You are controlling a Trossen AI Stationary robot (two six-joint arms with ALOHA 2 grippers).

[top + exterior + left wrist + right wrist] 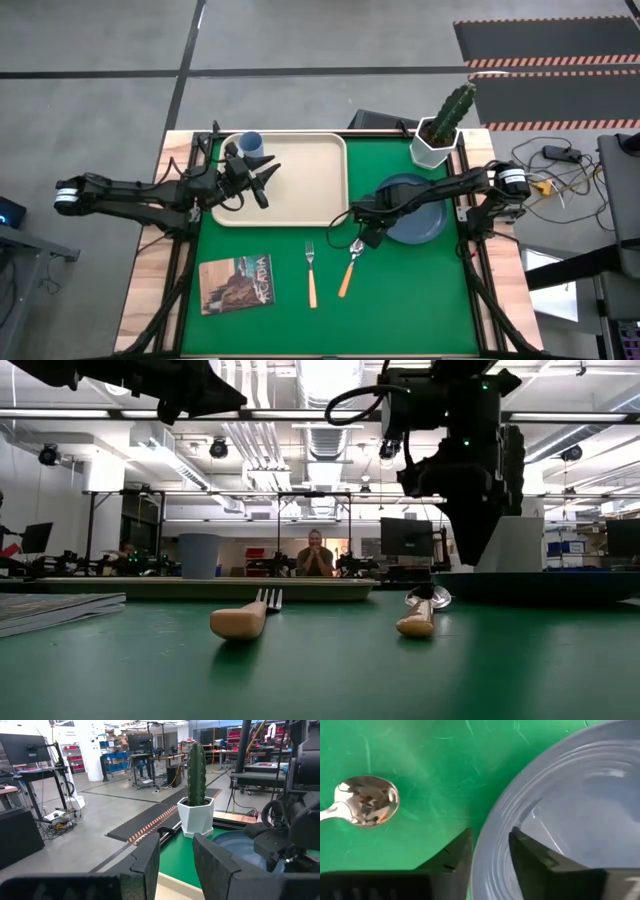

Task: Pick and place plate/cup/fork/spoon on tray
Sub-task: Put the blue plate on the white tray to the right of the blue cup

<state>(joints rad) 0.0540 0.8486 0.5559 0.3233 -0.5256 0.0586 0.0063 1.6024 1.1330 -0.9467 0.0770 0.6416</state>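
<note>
The dark blue plate (420, 212) lies flat on the green mat at the right. My right gripper (362, 228) is open and points down at the plate's left rim (490, 820), with one finger outside the rim and one inside. The light blue cup (250, 143) stands upright in the far left corner of the cream tray (310, 200). My left gripper (268, 180) is open and empty over the tray, just right of the cup. The fork (311, 270) and the spoon (350, 265) lie on the mat near the tray's front edge.
A cactus in a white pot (437, 140) stands at the far right, behind the plate. A picture booklet (237, 283) lies on the mat at the near left. The spoon's bowl (367, 800) lies close to my right gripper. A person sits in the room behind the table.
</note>
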